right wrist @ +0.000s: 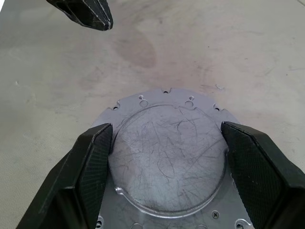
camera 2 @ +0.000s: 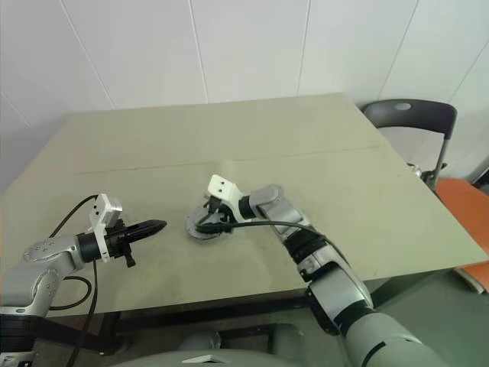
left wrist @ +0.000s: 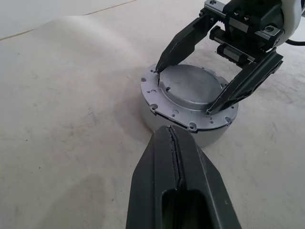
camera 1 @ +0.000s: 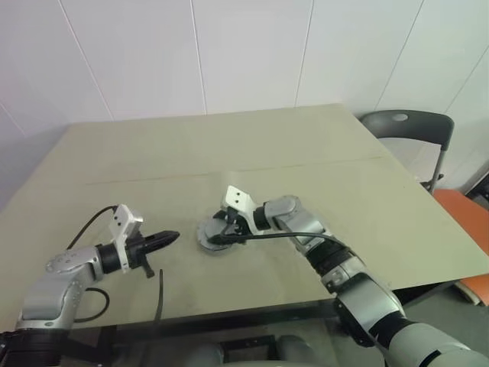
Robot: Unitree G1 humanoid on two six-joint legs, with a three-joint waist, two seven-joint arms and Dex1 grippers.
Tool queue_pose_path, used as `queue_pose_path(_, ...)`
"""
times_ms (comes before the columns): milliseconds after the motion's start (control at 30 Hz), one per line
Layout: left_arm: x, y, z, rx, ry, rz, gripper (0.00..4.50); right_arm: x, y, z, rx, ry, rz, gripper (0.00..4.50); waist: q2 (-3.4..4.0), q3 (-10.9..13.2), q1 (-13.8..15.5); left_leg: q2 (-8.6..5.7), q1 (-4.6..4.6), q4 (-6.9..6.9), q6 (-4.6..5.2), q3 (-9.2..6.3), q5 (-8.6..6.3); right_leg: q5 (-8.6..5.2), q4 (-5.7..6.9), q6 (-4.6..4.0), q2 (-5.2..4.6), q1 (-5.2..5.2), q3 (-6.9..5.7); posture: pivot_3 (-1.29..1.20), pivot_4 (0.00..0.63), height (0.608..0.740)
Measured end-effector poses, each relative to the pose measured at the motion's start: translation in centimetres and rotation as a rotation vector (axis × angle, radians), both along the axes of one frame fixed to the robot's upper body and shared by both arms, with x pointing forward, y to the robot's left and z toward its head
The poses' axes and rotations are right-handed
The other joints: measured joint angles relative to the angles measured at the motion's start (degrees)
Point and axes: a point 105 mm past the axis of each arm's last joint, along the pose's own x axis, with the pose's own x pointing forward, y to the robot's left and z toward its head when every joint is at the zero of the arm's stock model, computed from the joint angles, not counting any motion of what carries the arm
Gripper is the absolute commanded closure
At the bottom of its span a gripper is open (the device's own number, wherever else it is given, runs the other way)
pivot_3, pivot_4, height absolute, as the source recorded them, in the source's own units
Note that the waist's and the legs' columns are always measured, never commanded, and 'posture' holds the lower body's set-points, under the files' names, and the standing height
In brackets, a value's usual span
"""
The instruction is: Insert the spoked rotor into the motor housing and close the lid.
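Note:
The motor housing (left wrist: 209,136) sits on the table near its front edge, a round silver puck. The lid (right wrist: 167,157), a pale grey scratched disc with a raised centre, lies flat on top of it. My right gripper (camera 1: 218,232) reaches in from the right, and its two black fingers (right wrist: 90,162) press against opposite sides of the lid's raised centre. My left gripper (camera 1: 172,237) is shut, hovering a short way left of the housing with its tip pointing at it. The spoked rotor is hidden.
The beige table (camera 1: 229,153) has a seam across its middle. A dark chair (camera 1: 405,126) and an orange seat (camera 1: 466,222) stand beyond the table's right edge. A black cable (camera 1: 160,298) hangs off the front edge by my left arm.

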Motion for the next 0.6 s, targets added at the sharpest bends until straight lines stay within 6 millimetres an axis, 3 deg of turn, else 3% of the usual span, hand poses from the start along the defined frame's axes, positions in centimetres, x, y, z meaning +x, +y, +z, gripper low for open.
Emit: queue_pose_path(600, 0.15, -0.40, 0.36, -0.009, -0.007, -0.006, 4.50, 0.29, -1.00, 0.23, -0.021, 0.041, 0.007, 1.21, 0.00, -0.01, 0.19, -0.05, 0.04, 0.04, 0.00, -0.03, 0.00, -0.05, -0.05, -0.08, -0.05, 0.12, -0.03, 0.00, 0.000, 0.740)
